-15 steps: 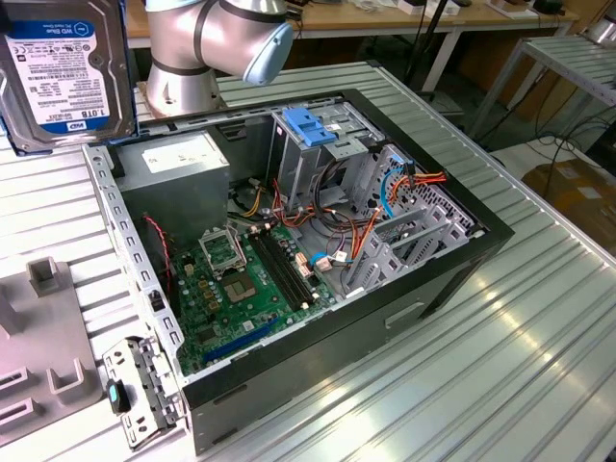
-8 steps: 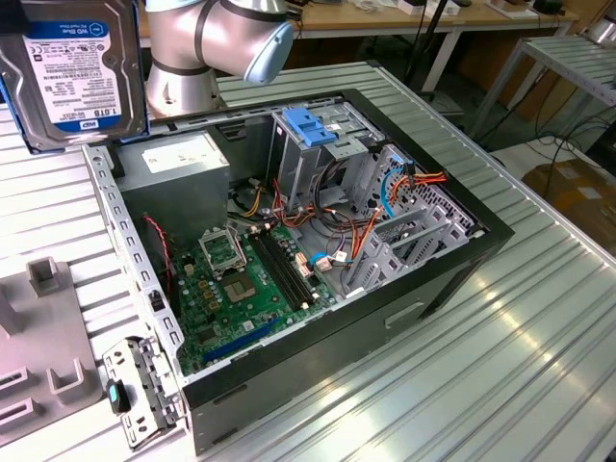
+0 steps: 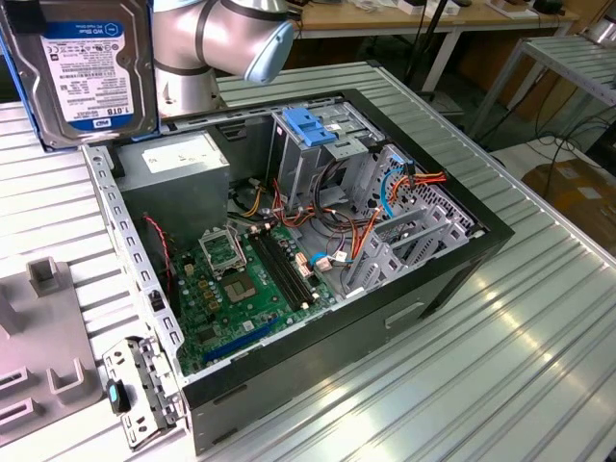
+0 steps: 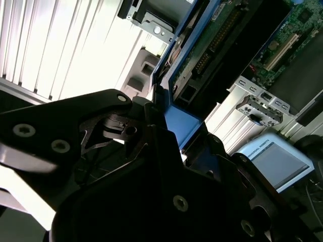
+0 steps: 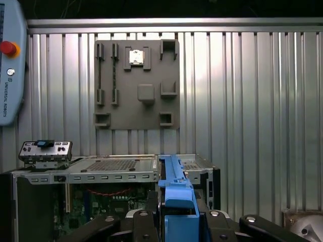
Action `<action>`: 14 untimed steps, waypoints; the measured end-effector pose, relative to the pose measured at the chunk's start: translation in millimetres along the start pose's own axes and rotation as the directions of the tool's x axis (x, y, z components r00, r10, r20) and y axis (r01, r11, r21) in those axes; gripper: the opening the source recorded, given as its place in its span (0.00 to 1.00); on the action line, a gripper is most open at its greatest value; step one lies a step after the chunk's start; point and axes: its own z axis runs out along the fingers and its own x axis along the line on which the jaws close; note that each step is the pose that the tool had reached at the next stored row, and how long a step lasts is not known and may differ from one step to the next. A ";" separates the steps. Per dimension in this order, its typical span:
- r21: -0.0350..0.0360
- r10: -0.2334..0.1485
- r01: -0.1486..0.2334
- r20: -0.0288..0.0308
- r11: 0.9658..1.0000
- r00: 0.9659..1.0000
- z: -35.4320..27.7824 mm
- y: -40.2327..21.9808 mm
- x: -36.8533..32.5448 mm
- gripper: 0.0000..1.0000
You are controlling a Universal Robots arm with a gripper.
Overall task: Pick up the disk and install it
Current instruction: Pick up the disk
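Note:
The disk [image 3: 85,67] hangs in the air at the exterior view's upper left, above the open computer case [image 3: 452,279], its white-and-blue label facing that camera. In both wrist views its blue side rail [image 5: 174,190] [image 4: 184,122] runs edge-on between the black fingers [image 5: 144,224] of my gripper [image 5: 176,218] [image 4: 166,128], which is shut on the disk. Below it lies the case's interior with the green motherboard [image 3: 241,279]. Inside the case stands the grey drive cage with a blue latch [image 3: 313,130].
A grey power supply box [image 3: 183,173] fills the case's rear corner, and loose orange and red cables [image 3: 375,221] cross the middle. A grey fixture plate [image 3: 38,346] [image 5: 136,83] lies on the ribbed metal table beside the case. A teach pendant [image 5: 10,65] rests at the table's edge.

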 end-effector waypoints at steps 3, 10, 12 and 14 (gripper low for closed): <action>0.000 0.000 0.000 0.000 1.000 1.000 0.2 -6.6 -0.2 0.37; 0.000 0.000 0.000 0.000 1.000 1.000 0.9 -19.2 -0.1 0.37; 0.000 0.000 0.000 -0.001 1.000 1.000 1.0 -22.7 -0.1 0.37; 0.000 0.000 0.000 -0.001 1.000 1.000 1.1 -26.2 -0.2 0.37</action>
